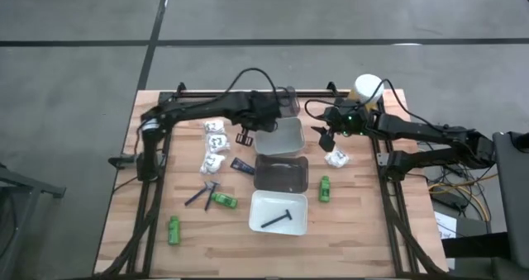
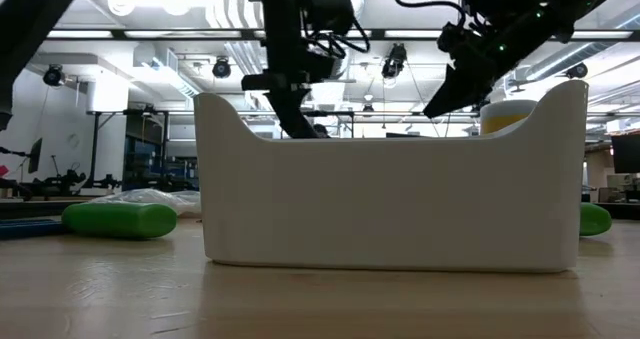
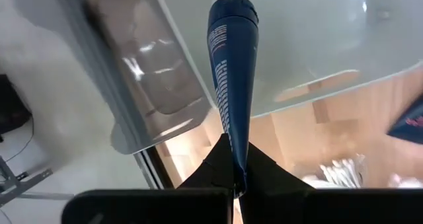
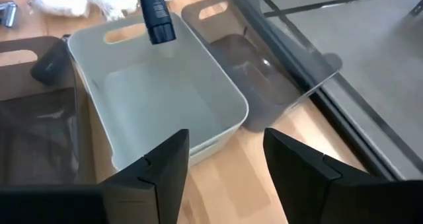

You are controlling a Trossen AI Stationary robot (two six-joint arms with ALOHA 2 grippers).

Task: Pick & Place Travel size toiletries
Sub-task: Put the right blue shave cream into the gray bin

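Observation:
My left gripper is shut on a small dark blue tube, up in the air over the left edge of the pale grey tray. My right gripper is open and holds nothing. It hovers at that tray's right side, near a white packet. On the wood lie white packets, a blue packet, a dark razor and green bottles. A black razor lies in the white tray. My left gripper pinches the tube's flat crimped end between its two fingers. The fingers point down and lie along the tube. It is lifted clear and hangs below them, its round cap end lowest, above the pale tray's rim.
A dark grey tray sits between the pale tray and the white one. A clear grey tray stands at the table's far edge. The yellow white-capped container is at the far right. Bare wood lies along the near edge.

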